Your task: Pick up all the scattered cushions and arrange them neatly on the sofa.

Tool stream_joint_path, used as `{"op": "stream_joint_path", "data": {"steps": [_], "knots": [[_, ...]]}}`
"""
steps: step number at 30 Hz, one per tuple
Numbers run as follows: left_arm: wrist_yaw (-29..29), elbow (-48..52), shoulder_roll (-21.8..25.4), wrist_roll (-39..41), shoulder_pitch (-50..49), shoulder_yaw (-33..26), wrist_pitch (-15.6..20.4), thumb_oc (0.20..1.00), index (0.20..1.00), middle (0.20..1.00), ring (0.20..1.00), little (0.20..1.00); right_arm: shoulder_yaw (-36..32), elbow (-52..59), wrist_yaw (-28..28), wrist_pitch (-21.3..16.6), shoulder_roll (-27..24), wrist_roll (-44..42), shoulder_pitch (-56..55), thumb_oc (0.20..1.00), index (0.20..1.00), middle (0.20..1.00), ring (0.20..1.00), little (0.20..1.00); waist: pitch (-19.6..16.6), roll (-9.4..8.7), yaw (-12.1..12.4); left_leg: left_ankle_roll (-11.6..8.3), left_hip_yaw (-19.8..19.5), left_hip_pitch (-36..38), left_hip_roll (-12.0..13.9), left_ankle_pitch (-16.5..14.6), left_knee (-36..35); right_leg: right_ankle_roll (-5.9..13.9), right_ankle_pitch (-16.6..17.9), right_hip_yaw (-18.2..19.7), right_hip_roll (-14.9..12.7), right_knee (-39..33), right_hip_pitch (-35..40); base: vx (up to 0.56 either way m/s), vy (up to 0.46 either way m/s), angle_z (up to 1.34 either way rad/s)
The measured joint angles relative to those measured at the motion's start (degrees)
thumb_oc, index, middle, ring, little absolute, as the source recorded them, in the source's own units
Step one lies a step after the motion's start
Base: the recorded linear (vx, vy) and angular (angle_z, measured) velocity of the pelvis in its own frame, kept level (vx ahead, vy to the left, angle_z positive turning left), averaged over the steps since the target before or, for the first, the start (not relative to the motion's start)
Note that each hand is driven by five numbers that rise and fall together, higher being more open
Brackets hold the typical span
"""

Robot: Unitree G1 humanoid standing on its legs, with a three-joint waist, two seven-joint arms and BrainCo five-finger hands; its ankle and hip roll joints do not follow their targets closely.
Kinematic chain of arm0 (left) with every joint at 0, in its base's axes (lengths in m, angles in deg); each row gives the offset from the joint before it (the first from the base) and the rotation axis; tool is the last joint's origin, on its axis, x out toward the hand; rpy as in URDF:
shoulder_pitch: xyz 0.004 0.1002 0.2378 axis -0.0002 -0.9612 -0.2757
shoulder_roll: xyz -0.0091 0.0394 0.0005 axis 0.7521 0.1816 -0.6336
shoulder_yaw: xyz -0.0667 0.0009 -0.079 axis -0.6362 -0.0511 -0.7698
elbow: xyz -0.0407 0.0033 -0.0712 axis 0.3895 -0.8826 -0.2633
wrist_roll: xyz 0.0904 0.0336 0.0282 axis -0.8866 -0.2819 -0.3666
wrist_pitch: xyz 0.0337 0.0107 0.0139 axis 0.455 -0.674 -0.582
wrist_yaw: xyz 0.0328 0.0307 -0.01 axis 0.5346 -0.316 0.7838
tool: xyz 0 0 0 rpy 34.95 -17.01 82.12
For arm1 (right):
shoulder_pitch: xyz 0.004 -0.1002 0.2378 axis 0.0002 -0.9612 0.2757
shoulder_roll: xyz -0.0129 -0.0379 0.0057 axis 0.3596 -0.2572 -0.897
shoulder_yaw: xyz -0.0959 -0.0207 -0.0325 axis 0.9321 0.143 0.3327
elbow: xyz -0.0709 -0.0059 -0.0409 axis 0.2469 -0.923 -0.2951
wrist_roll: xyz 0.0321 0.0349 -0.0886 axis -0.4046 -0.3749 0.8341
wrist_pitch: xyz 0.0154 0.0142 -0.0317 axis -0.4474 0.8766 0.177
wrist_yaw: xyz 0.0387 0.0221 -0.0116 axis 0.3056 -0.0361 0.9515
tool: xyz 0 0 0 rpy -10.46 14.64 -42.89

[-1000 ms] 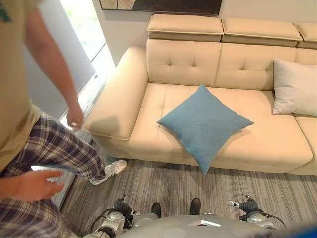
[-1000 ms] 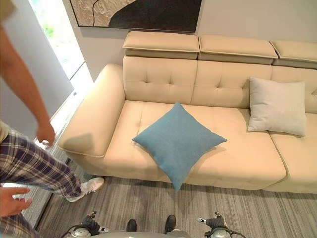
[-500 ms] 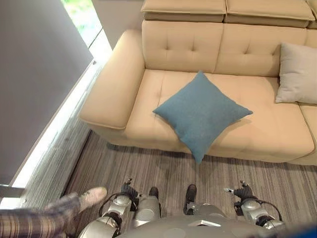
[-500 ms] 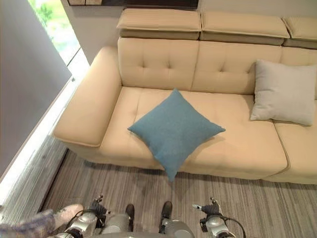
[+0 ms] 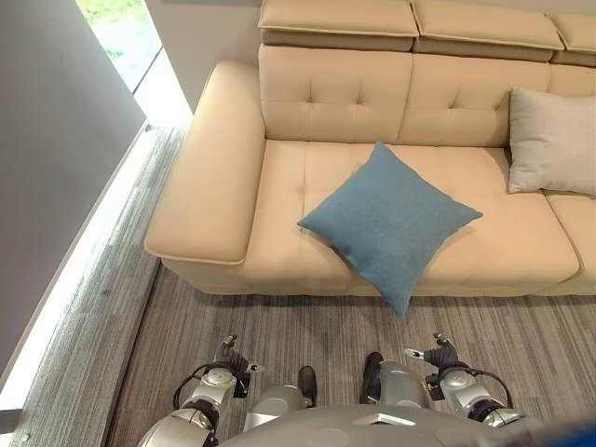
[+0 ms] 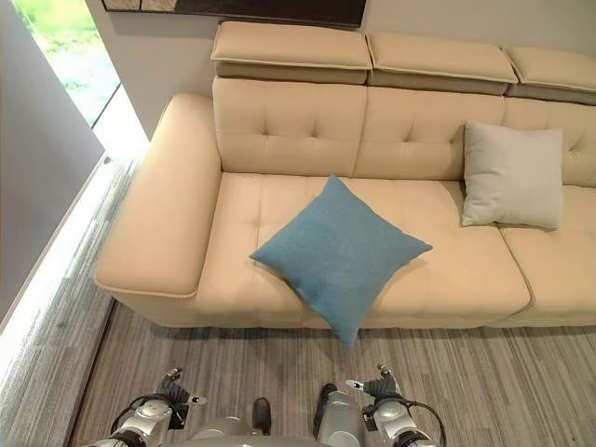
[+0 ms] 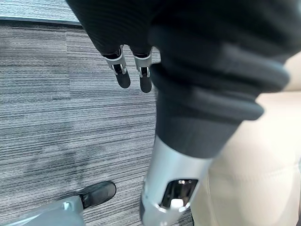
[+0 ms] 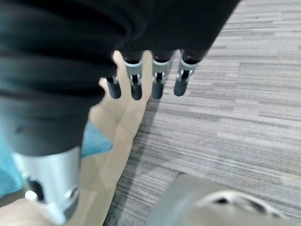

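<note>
Left eye view had the blue cushion (image 5: 389, 221) lying flat on the sofa (image 5: 223, 168) seat, turned like a diamond, one corner hanging off the sofa's front edge. Over by the sofa's backrest a light grey cushion (image 5: 551, 140) leaned upright. Both hands hung low over the striped carpet (image 5: 279, 331) in front of the sofa: left hand (image 7: 131, 75) and right hand (image 8: 146, 80) had fingers straight and relaxed, holding nothing.

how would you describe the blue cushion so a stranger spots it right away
Find the beige sofa. The blue cushion lies flat on its seat, turned like a diamond, one corner hanging over the front edge. The grey cushion instead leans upright against the backrest.
</note>
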Motion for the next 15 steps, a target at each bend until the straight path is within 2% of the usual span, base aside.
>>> {"op": "stream_joint_path", "data": {"steps": [1,3,4,5,6,7,8,9,10,11,12,13,15], "knots": [[0.0,-0.5,0.0,0.0,0.0,0.0,0.0,1.000,1.000,1.000,1.000,1.000,0.0,0.8,0.0,-0.1,0.0,0.7,0.1,1.000,1.000,1.000,1.000,1.000,0.2,-0.46,0.0,-0.14,0.6,0.4,-0.4,-0.1,-0.6,-0.03,0.1,-1.5,1.3,-3.0,-0.9,0.20,-0.034,-0.09],[-0.2,-0.8,-0.6,0.0,0.1,0.0,0.0,1.000,1.000,1.000,1.000,1.000,-0.2,0.2,0.2,0.3,-0.1,0.7,-0.1,1.000,1.000,1.000,1.000,1.000,0.7,-1.52,-1.3,-0.74,0.5,2.2,-2.1,-0.7,-1.3,-0.56,0.7,-3.8,1.8,-10.3,-0.9,0.31,-0.075,0.15],[-0.3,-0.7,-0.9,0.0,0.0,0.1,0.0,1.000,1.000,1.000,1.000,1.000,-0.2,0.0,0.4,0.5,-0.1,0.7,-0.5,1.000,1.000,1.000,1.000,1.000,0.7,-1.31,-1.7,-1.09,-0.6,3.9,-2.2,-2.0,-1.0,-0.82,0.7,-2.5,3.2,-10.8,0.3,0.35,-0.120,0.41],[-0.5,-0.6,-1.0,0.0,0.0,0.1,0.1,1.000,1.000,1.000,1.000,1.000,-0.3,-0.1,0.5,0.5,-0.1,0.7,-1.1,1.000,1.000,1.000,1.000,1.000,0.3,-0.92,-1.8,-1.29,-1.4,4.2,-2.1,-2.1,-1.0,-1.75,1.3,-1.7,3.5,-10.9,0.9,0.28,-0.118,0.48],[-0.5,0.3,-0.9,0.0,0.2,0.3,0.2,1.000,1.000,1.000,1.000,1.000,-0.8,-0.4,0.5,0.5,-0.1,0.7,-1.3,1.000,1.000,1.000,1.000,1.000,0.2,-0.94,-1.8,-1.71,-2.7,4.7,-1.9,-2.4,-1.0,-3.18,2.2,-2.1,4.1,-11.2,1.9,0.20,-0.099,0.69],[-0.5,1.3,-0.9,0.0,0.5,0.9,0.5,1.000,1.000,1.000,1.000,1.000,-1.5,-1.1,0.5,0.5,-0.2,0.6,-1.3,1.000,1.000,1.000,1.000,1.000,0.2,-0.22,-1.8,-2.45,-4.6,5.1,-1.1,-2.8,-0.7,-4.68,3.3,-2.8,4.8,-12.5,3.6,0.19,-0.126,0.87],[-0.6,1.3,-1.1,0.0,0.7,1.4,0.7,1.000,1.000,1.000,1.000,1.000,-2.0,-1.7,0.6,0.5,-0.2,0.5,-1.5,1.000,1.000,1.000,1.000,1.000,0.0,0.22,-1.8,-2.49,-5.9,5.0,-0.7,-2.8,1.5,-8.00,5.0,-3.4,5.7,-17.5,7.5,0.14,-0.122,0.75],[-0.8,1.3,-1.2,0.0,0.4,1.4,0.7,1.000,1.000,1.000,1.000,1.000,-2.3,-2.0,0.6,0.5,-0.3,0.4,-1.5,1.000,1.000,1.000,1.000,1.000,0.0,0.07,-1.5,-2.80,-5.7,4.5,-0.8,-3.0,4.8,-9.38,5.7,-3.5,6.0,-20.7,10.4,0.12,-0.121,0.51],[-1.1,1.0,-1.5,0.0,0.2,1.3,0.7,1.000,1.000,1.000,1.000,1.000,-2.5,-2.0,0.5,0.3,-0.4,0.1,-1.1,1.000,1.000,1.000,1.000,1.000,-0.1,-0.55,-1.3,-5.20,-5.2,1.0,-1.2,-4.5,14.9,-9.76,6.0,-3.4,5.8,-24.5,13.8,0.07,-0.062,0.16],[-1.4,1.1,-1.8,0.1,0.1,1.3,0.8,1.000,1.000,1.000,1.000,1.000,-2.2,-2.0,0.5,-0.1,-0.7,-0.1,-0.6,1.000,1.000,1.000,1.000,1.000,0.0,-1.00,-0.2,-6.31,-5.3,-4.2,-1.8,-4.8,26.9,-11.32,6.4,-2.5,5.6,-26.4,15.8,0.06,-0.031,-0.18],[-1.7,1.6,-2.3,0.9,0.4,0.9,1.0,1.000,1.000,1.000,1.000,1.000,-2.0,-2.2,0.5,-0.1,-1.0,-0.1,0.2,1.000,1.000,1.000,1.000,1.000,0.1,-1.45,1.0,-7.13,-5.9,-9.4,-1.3,-5.8,34.4,-12.69,5.6,-1.1,5.8,-26.5,15.6,0.09,0.007,-0.52],[-1.8,1.6,-2.0,0.8,1.6,1.2,1.0,1.000,1.000,1.000,1.000,1.000,-1.4,-2.0,0.5,-0.6,-0.9,-0.6,1.4,1.000,1.000,1.000,1.000,1.000,0.3,-1.69,1.2,-7.13,-8.4,-13.7,0.7,-6.6,29.5,-13.23,5.2,-0.5,6.6,-26.3,15.7,0.10,0.036,-0.61],[-1.8,1.6,-2.1,0.8,2.1,1.3,1.0,1.000,1.000,1.000,1.000,1.000,-1.3,-2.0,0.5,-0.6,-0.7,-1.3,1.5,1.000,1.000,1.000,1.000,1.000,0.9,-2.17,0.5,-7.97,-12.1,-14.2,2.8,-4.9,18.0,-13.10,4.6,-0.1,7.5,-26.3,17.0,0.09,0.073,-0.35]]}}
